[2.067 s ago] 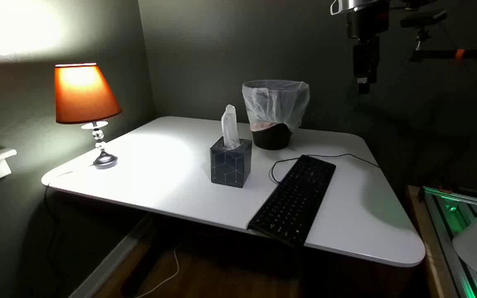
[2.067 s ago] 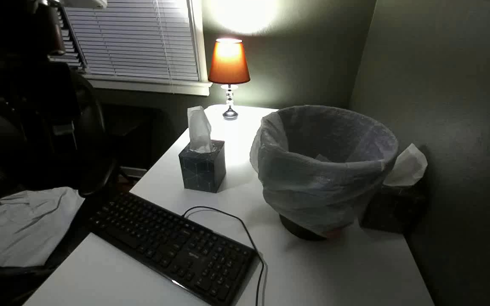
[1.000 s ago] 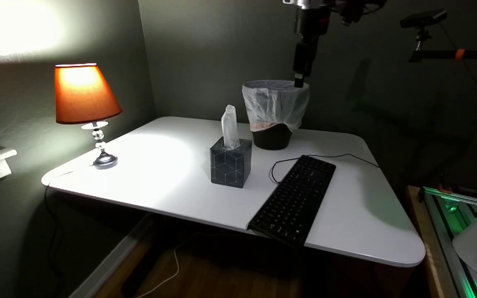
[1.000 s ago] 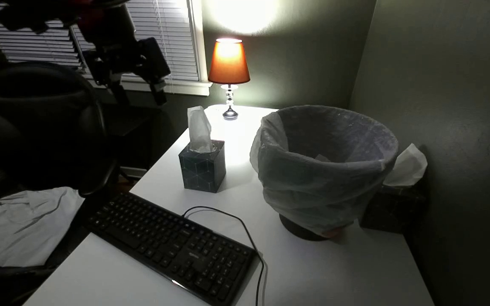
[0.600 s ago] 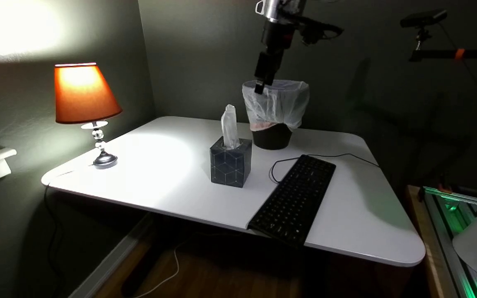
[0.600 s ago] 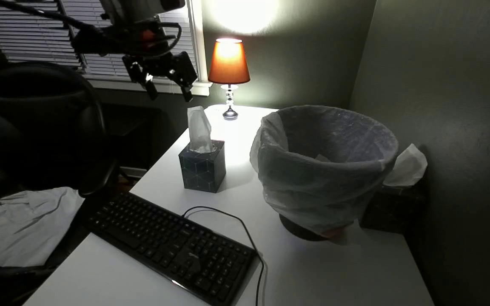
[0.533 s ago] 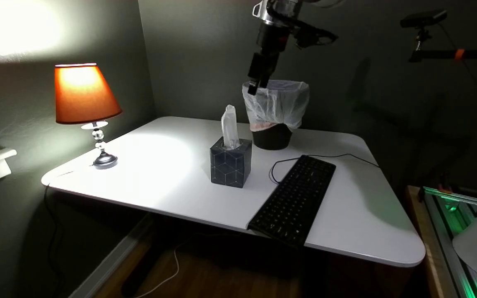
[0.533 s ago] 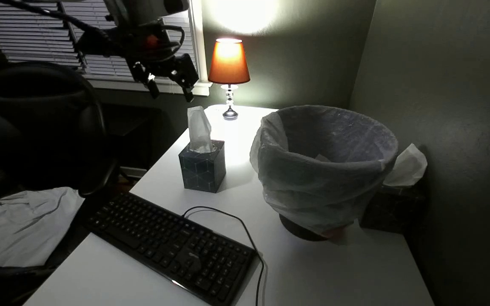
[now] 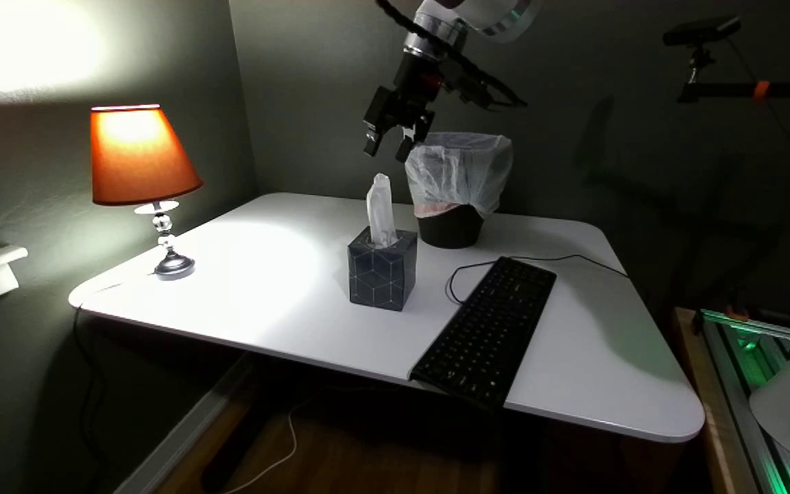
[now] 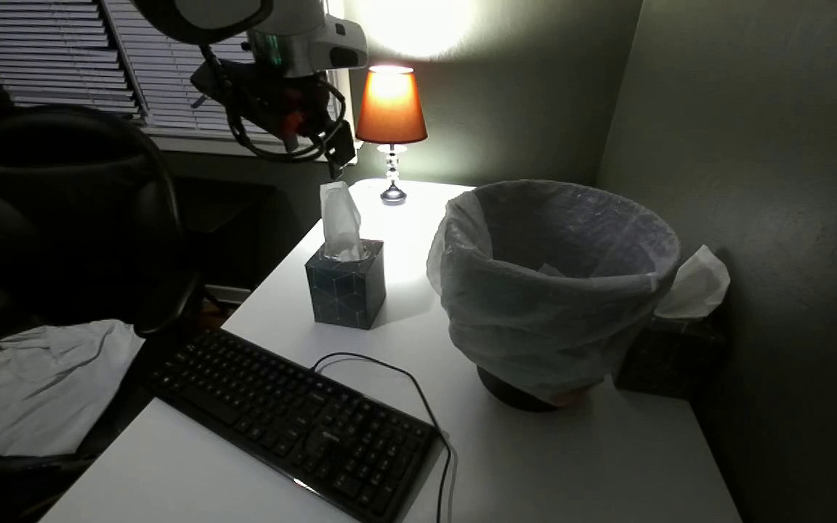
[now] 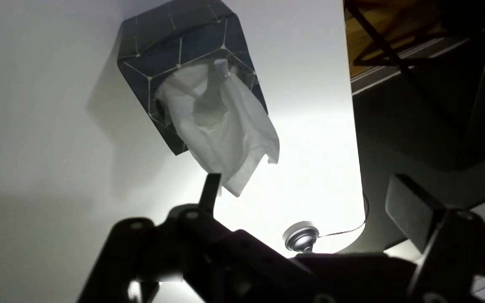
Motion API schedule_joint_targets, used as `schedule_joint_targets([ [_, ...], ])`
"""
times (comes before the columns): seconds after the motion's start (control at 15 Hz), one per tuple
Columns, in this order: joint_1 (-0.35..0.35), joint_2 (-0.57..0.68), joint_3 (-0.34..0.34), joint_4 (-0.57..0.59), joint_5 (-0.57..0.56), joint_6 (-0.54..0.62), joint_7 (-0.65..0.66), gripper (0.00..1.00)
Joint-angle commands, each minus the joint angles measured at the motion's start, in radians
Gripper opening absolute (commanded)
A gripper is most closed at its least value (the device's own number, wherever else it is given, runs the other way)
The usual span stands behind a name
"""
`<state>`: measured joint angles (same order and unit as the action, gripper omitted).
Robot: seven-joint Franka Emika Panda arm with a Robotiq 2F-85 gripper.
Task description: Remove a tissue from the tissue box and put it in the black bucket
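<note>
So, the gripper (image 9: 387,151) is held near the tissue box (image 9: 376,274) and higher than it, tilted, with its fingers (image 11: 411,210) spread apart — a wide gap is shown between them in the wrist view. The tissue (image 9: 381,209) is stuck more or less upright out of the box's top, its lower end tucked into the opening (in an exterior view a small gap is seen between its tip and the fingers). The box is set on the white desk (image 9: 299,322), near the black bucket (image 9: 450,231). The bucket is lined with a whitish plastic bag (image 9: 460,171) folded over its rim; something pale (image 10: 551,270) is seen inside — what it is cannot be told. A black keyboard (image 9: 487,329) is laid near the box, one end stuck out past the desk edge, its cord (image 10: 450,454) run across the desktop. A lit lamp (image 9: 140,161) with an orange shade is placed well apart from the box. In an exterior view, a second dark box (image 10: 669,363) with another tissue (image 10: 696,285) poking out is partly hidden by the bucket. A black chair (image 10: 73,218), a pale cloth (image 10: 48,385) and window blinds (image 10: 48,54) are also caught there, the blinds partly covered by the arm (image 10: 328,45).
</note>
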<state>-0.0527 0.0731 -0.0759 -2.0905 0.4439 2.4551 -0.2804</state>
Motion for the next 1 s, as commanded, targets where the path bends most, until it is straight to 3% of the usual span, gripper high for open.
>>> schedule_joint_targets([
  [0.0,-0.010,0.063,0.007,0.039,-0.031,0.072,0.136,1.00],
  [0.13,-0.006,0.084,0.002,0.046,-0.095,0.089,0.226,1.00],
  [0.33,-0.006,0.111,0.000,0.072,-0.168,0.023,0.323,1.00],
  [0.6,-0.009,0.142,0.006,0.113,-0.199,-0.070,0.372,1.00],
  [0.67,-0.009,0.146,0.008,0.119,-0.195,-0.077,0.376,0.75],
  [0.73,-0.008,0.149,0.007,0.125,-0.199,-0.087,0.383,0.72],
  [0.93,-0.005,0.147,0.007,0.131,-0.208,-0.089,0.396,0.49],
])
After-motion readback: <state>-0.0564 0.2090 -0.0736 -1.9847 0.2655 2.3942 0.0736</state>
